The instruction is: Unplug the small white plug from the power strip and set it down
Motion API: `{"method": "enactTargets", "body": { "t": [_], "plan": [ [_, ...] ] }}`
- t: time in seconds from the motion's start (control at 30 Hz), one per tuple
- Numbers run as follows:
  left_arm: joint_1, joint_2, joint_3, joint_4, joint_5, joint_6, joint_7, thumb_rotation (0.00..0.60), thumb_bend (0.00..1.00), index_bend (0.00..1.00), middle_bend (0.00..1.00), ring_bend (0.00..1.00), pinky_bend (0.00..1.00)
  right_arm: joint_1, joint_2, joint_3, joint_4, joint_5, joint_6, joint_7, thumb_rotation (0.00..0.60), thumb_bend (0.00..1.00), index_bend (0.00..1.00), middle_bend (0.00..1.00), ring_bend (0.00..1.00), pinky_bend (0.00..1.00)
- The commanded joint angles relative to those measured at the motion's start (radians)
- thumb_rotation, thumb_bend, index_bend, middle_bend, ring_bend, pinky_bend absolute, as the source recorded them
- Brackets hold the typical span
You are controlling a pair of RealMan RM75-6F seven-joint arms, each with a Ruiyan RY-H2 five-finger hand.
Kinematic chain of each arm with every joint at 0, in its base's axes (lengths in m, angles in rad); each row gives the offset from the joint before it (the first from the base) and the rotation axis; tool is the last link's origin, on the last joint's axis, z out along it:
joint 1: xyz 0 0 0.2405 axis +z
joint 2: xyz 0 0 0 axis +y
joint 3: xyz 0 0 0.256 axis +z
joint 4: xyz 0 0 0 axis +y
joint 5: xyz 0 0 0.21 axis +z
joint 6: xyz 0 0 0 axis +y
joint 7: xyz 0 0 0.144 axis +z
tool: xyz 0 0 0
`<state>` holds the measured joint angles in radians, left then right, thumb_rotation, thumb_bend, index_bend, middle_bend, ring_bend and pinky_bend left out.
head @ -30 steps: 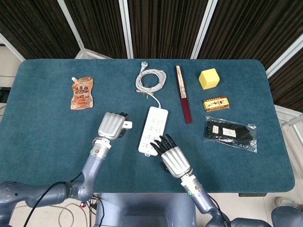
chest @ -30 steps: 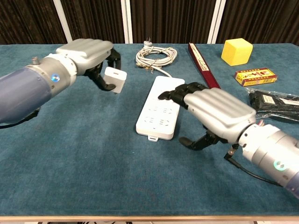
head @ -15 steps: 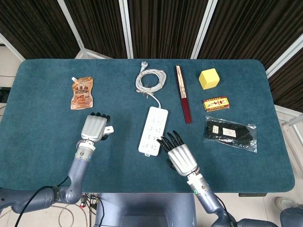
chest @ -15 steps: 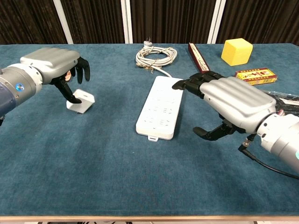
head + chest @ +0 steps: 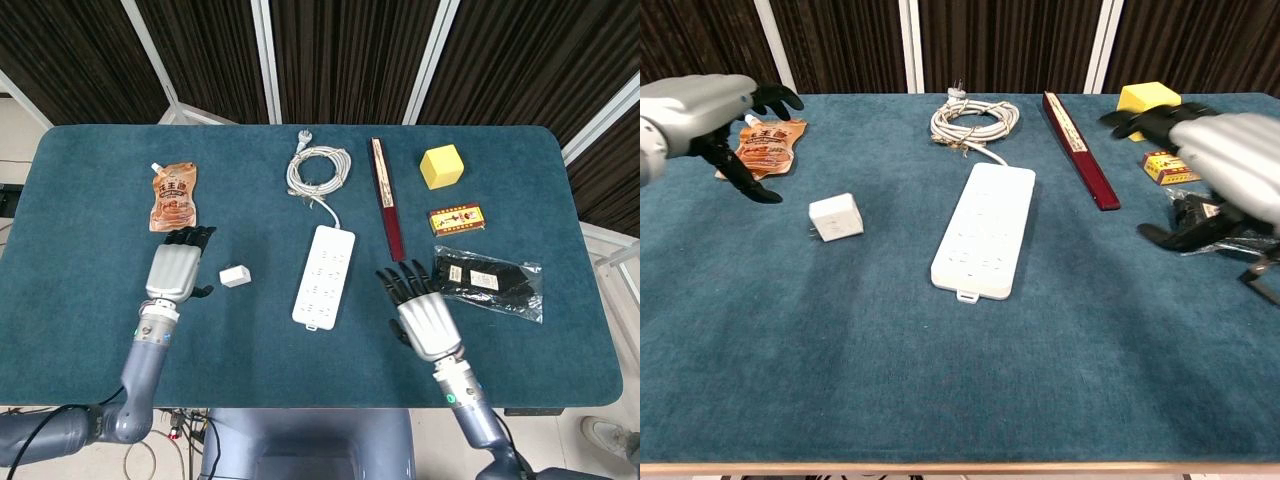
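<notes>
White plug [image 5: 235, 276] lies free on the tabletop [image 5: 90, 330], just beside the left hand [image 5: 173, 270]'s spread, empty fingers [image 5: 768, 95]; withdraw clear without nudging it.

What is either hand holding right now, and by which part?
Nothing. The left hand and right hand are both open; the small white plug lies free on the table.
</notes>
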<state>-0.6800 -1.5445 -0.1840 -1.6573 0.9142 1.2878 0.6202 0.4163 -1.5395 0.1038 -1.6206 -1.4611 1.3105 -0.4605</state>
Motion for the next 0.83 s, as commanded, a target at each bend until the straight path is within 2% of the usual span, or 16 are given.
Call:
{"method": "enactTargets", "body": {
  "t": [0.03,0.1,0.23,0.43,0.6,0.83],
  "plan": [
    [0.073,0.059,0.042,-0.091,0.066,0.062,-0.071,0.600,0.01,0.14,0.14,0.09,0.15,-0.044,0.056,-0.007,-0.024,0.006,0.048,0.040,0.600,0.41,0.00,0.07,0.01,0.04],
    [0.107,0.087,0.076,-0.128,0.119,0.095,-0.096,0.600,0.01,0.13,0.12,0.08,0.14,-0.066,0.085,-0.016,-0.038,-0.001,0.073,0.062,0.600,0.41,0.00,0.04,0.00,0.03],
    [0.203,0.147,0.180,-0.188,0.265,0.189,-0.147,0.600,0.01,0.11,0.08,0.05,0.10,-0.127,0.151,-0.048,-0.045,-0.026,0.141,0.118,0.600,0.41,0.00,0.00,0.00,0.01],
    [0.337,0.185,0.312,-0.166,0.437,0.313,-0.195,0.600,0.01,0.05,0.04,0.01,0.05,-0.216,0.211,-0.097,0.011,-0.044,0.216,0.229,0.600,0.41,0.00,0.00,0.00,0.00],
    [0.421,0.202,0.361,-0.125,0.514,0.376,-0.257,0.600,0.01,0.04,0.04,0.00,0.04,-0.269,0.228,-0.118,0.078,-0.051,0.256,0.321,0.600,0.41,0.00,0.00,0.00,0.00],
    [0.519,0.193,0.376,-0.004,0.539,0.423,-0.331,0.600,0.01,0.02,0.03,0.00,0.03,-0.319,0.221,-0.119,0.178,-0.047,0.291,0.381,0.600,0.41,0.00,0.00,0.00,0.00]
  ]
}}
